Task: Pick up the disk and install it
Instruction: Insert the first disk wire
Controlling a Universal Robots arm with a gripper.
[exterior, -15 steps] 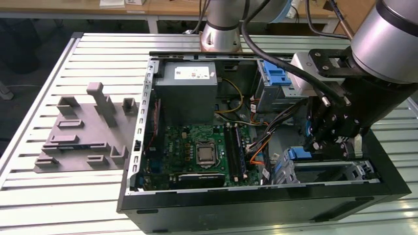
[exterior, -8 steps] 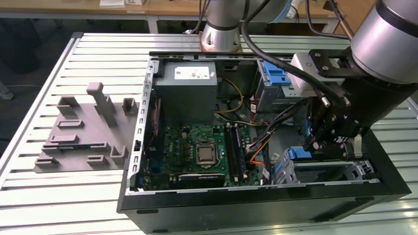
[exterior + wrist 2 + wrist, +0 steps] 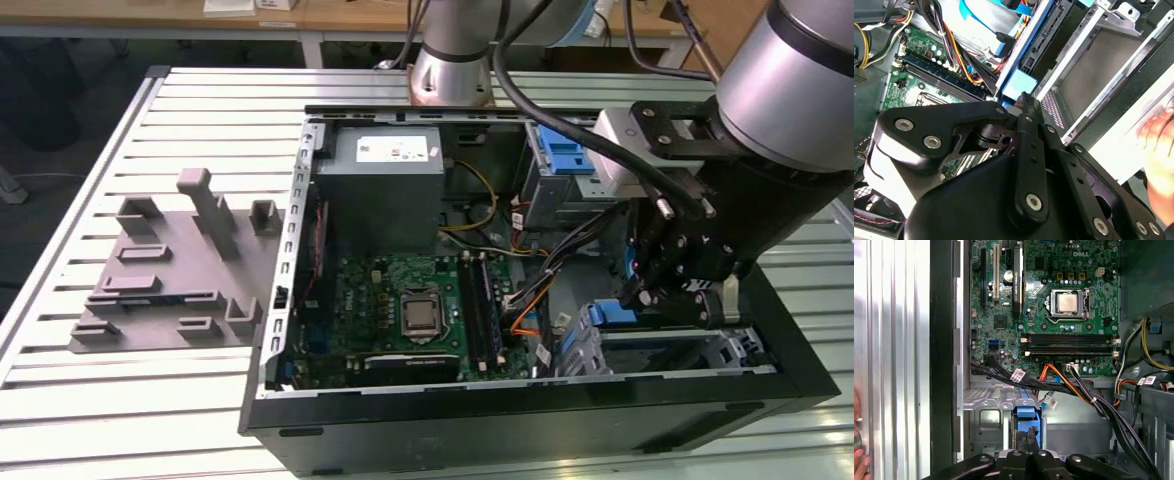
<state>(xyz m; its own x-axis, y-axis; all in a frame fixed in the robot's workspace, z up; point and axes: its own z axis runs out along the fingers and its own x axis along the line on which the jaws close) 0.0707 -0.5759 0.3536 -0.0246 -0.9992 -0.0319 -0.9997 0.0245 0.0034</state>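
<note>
The disk (image 3: 1027, 416), blue carrier tab showing, stands on edge in the metal drive bay (image 3: 989, 412).

the pincer (image 3: 1027, 452) is sitting at the blue end tab of the disk (image 3: 1027, 420), which is standing edge-on in the metal drive cage (image 3: 989, 415). a cable bundle (image 3: 1064, 385) is crossing above the cage, below the green motherboard (image 3: 1049, 305). fingertips (image 3: 858, 460) are resting on the ribbed worktop (image 3: 894, 340).

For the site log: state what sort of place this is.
Probably a robotics lab or test bench. An open computer case lies on a slatted metal table beside a grey holding fixture, with desks behind the robot arm.
</note>
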